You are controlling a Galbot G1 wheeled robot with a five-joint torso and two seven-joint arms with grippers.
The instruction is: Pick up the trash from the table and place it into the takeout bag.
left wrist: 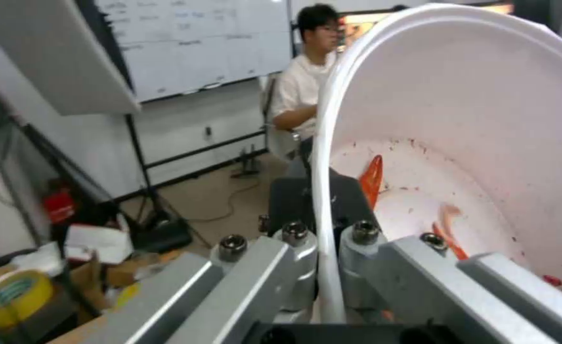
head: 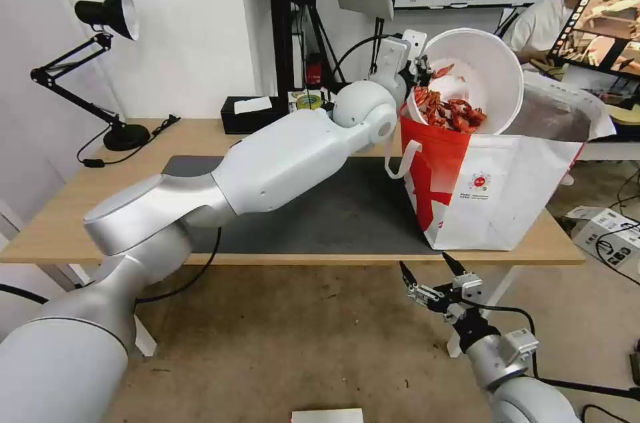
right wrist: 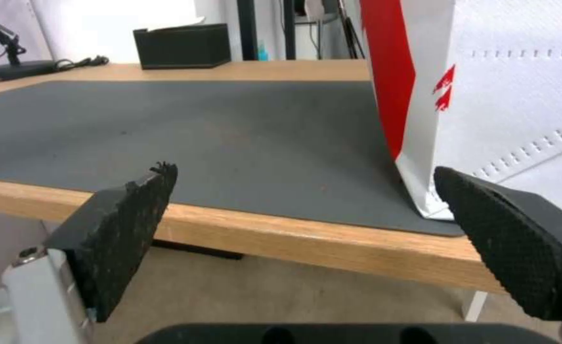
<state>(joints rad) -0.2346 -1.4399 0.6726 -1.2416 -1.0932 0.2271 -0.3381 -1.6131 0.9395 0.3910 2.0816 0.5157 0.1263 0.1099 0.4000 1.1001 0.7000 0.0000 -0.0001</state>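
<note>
Crayfish shells (head: 448, 111) lay in the tipped white bowl (head: 490, 73) above the open mouth of the takeout bag (head: 507, 190), which stood at the right end of the table (head: 60, 223), on the right edge of the dark grey mat (head: 333, 210). The left end effector (head: 415, 68) reached across the table and was pinched on the bowl's rim, holding the bowl on its side above the bag's left wall, its opening turned toward the robot. In the left wrist view the thin white rim (left wrist: 324, 200) ran between the two metal fingers (left wrist: 297, 258), which were pressed against it from either side, and a few orange-red shell pieces (left wrist: 372, 174) clung to the bowl's stained inner wall (left wrist: 485, 124).

The right end effector (head: 433, 273) hung in front of the table's near edge, close to the bag's near left corner, spread wide and holding nothing. In the right wrist view its two black ribbed pads (right wrist: 131, 224) stood well apart, with the mat (right wrist: 198, 138), the wooden near edge (right wrist: 307, 239) and the red-and-white bag wall (right wrist: 485, 95) between them.

A black tissue box (head: 252, 113) sat along the far edge of the table, and a black desk lamp (head: 100, 63) stood at the far left corner.
</note>
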